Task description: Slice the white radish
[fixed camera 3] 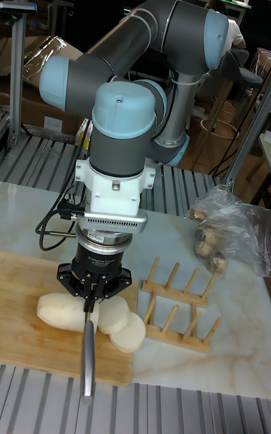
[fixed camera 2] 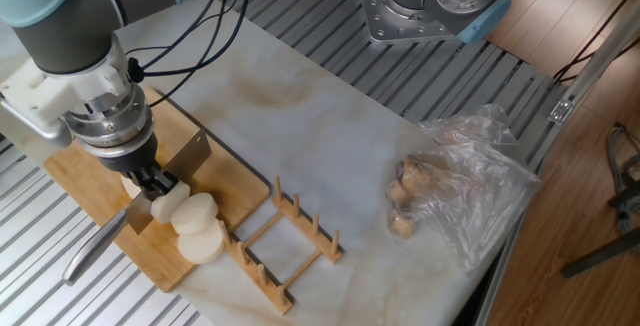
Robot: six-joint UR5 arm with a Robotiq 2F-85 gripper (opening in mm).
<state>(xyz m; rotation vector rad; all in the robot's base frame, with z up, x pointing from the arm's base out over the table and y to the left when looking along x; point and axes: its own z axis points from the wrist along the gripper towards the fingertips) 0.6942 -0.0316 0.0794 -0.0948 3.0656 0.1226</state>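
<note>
Black two-finger gripper (fixed camera 3: 92, 288) clamped on steel knife (fixed camera 3: 88, 355), blade set into creamy-white smooth radish (fixed camera 3: 64, 309) on bamboo cutting board (fixed camera 2: 90, 186), two cut discs (fixed camera 2: 198, 228) laid beside.

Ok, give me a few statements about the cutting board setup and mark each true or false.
1. The gripper holds a knife. True.
2. The white radish lies on the bare marble. False: it lies on the wooden cutting board.
3. Cut slices lie beside the blade. True.
4. The wooden rack holds plates. False: its slots are empty.
5. The plastic bag sits on the cutting board. False: it sits apart, on the marble.
</note>
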